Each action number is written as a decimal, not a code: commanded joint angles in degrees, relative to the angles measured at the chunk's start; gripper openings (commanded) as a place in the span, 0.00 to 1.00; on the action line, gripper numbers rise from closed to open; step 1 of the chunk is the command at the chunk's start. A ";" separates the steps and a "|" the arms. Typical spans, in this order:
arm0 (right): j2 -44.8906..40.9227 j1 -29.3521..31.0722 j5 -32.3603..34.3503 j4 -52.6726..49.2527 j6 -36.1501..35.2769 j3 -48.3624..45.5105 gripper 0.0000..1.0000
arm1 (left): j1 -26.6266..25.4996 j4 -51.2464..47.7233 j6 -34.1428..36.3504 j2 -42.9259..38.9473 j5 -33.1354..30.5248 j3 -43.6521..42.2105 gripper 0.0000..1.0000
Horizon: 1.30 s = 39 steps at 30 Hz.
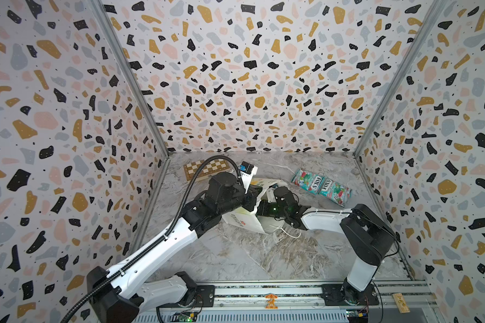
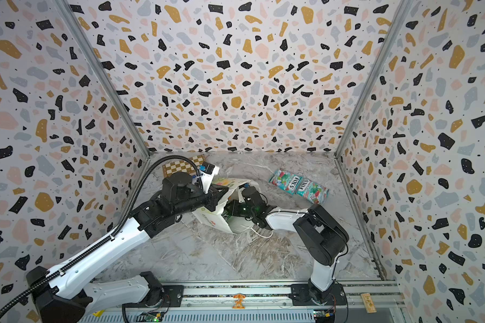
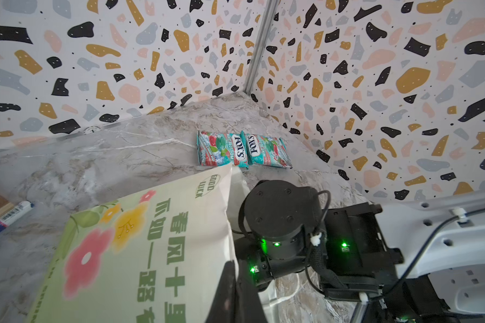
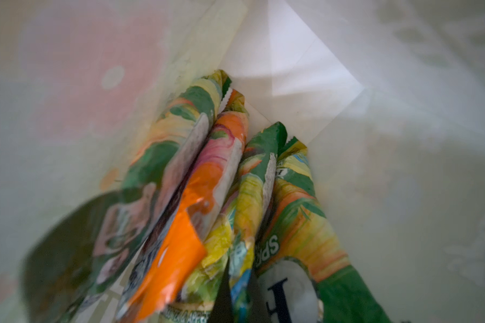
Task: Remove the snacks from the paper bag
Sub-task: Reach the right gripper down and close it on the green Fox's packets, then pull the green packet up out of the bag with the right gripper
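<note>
**Two packets out, four inside the paper bag (image 1: 242, 221)**

Both tools are closed. The left tool (image 1: 254, 195) is clamped on the upper edge of the bag's mouth in both top views; in the left wrist view one dark finger (image 3: 226, 290) lies against the rim of the flower-printed side panel. The right tool (image 4: 237, 300) reaches in through that mouth, hidden from above by the bag's wall; in the right wrist view its jaws stand narrow, pinched on the near edge of a green-yellow packet (image 4: 249, 212).

The bag lies tipped on the marble tabletop (image 1: 263, 257), mouth toward the right arm, one thin cord handle trailing beside it. Inside, four packets stand on edge, side by side, their far ends at the bottom fold; a second green-yellow packet (image 4: 157, 162) rests against the bag's wall; the orange packet (image 4: 207, 201) is pressed between it and the pinched one; a third green-yellow packet (image 4: 305, 223) touches the pinched one on its other side.

Outside, near the far right corner, a teal-red packet (image 1: 308, 180) lies flat, touching another teal-red packet (image 1: 335, 193); both are apart from the bag. A chessboard (image 1: 205, 167) sits at the far left, partly behind the left arm.
</note>
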 commanded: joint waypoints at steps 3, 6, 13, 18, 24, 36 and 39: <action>-6.11 -0.59 2.19 -1.84 -4.19 -0.52 0.00 | -0.25 -1.03 0.71 -0.73 -6.02 -0.29 0.00; -7.74 -0.61 3.30 -3.59 -5.50 -0.59 0.00 | -0.25 -1.56 0.67 -0.74 -7.58 -0.33 0.00; -11.30 -0.56 4.87 -6.12 -8.26 -0.89 0.00 | -0.25 -1.86 0.64 -0.34 -7.27 -0.53 0.00; -14.27 -0.54 5.41 -6.88 -10.18 -1.33 0.00 | -0.23 -1.91 0.70 -0.21 -6.92 -0.65 0.00; -18.10 -0.57 6.13 -8.13 -11.64 -1.55 0.00 | -0.24 -1.48 0.71 0.10 -4.75 -0.87 0.00; -27.41 -0.62 8.12 -14.87 -16.35 -1.56 0.00 | -0.42 1.34 -0.16 -0.01 1.24 -1.60 0.00; -30.23 -0.66 8.00 -16.63 -18.08 -1.59 0.00 | -0.43 1.66 -0.34 0.01 1.77 -1.62 0.00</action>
